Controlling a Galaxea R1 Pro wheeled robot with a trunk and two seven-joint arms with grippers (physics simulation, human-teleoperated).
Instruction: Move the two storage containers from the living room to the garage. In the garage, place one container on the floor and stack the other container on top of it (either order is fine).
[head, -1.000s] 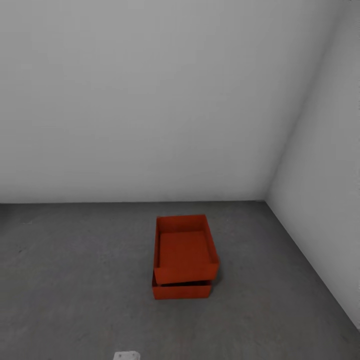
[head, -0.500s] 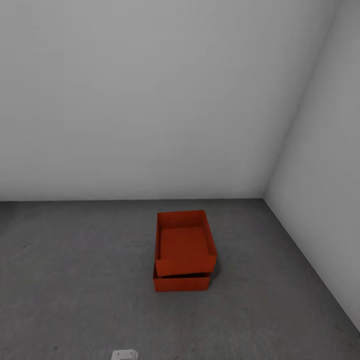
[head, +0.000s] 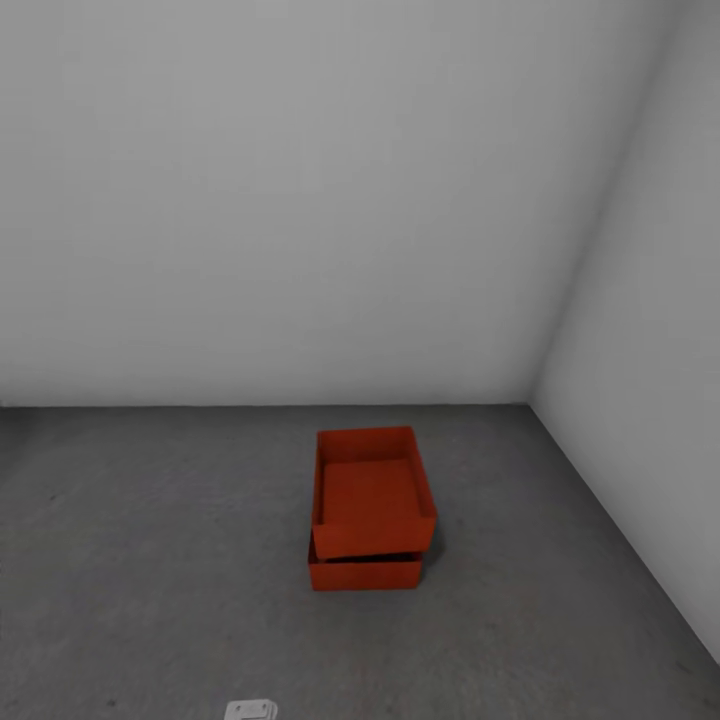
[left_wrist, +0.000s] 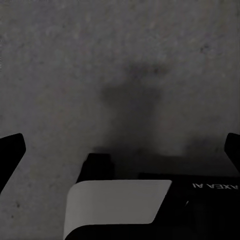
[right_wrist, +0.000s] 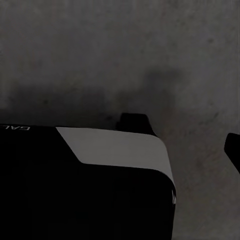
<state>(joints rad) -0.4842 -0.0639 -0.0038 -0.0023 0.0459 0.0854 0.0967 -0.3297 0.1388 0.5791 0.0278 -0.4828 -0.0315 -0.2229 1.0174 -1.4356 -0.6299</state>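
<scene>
Two orange-red storage containers stand stacked on the dark grey concrete floor (head: 150, 560) of the garage, near the corner of its white walls. The upper container (head: 372, 492) sits slightly skewed on the lower container (head: 365, 573), whose front wall shows beneath it. Both are lidless and look empty. My left gripper (left_wrist: 120, 150) is open over bare floor, far from the stack, with a black fingertip (left_wrist: 10, 155) at each side edge. My right gripper (right_wrist: 120, 150) also faces the floor. One of its fingertips (right_wrist: 234, 149) shows at the frame's edge and nothing is between its fingers.
White walls meet in a corner (head: 535, 395) behind and to the right of the stack. A small white part of the robot (head: 250, 710) shows at the head view's bottom edge. The robot's black and white body (left_wrist: 120, 205) fills the near part of both wrist views.
The whole head view has shifted a little, so the camera moved. The stacked containers stand as before, and nothing was taken hold of or let go.
</scene>
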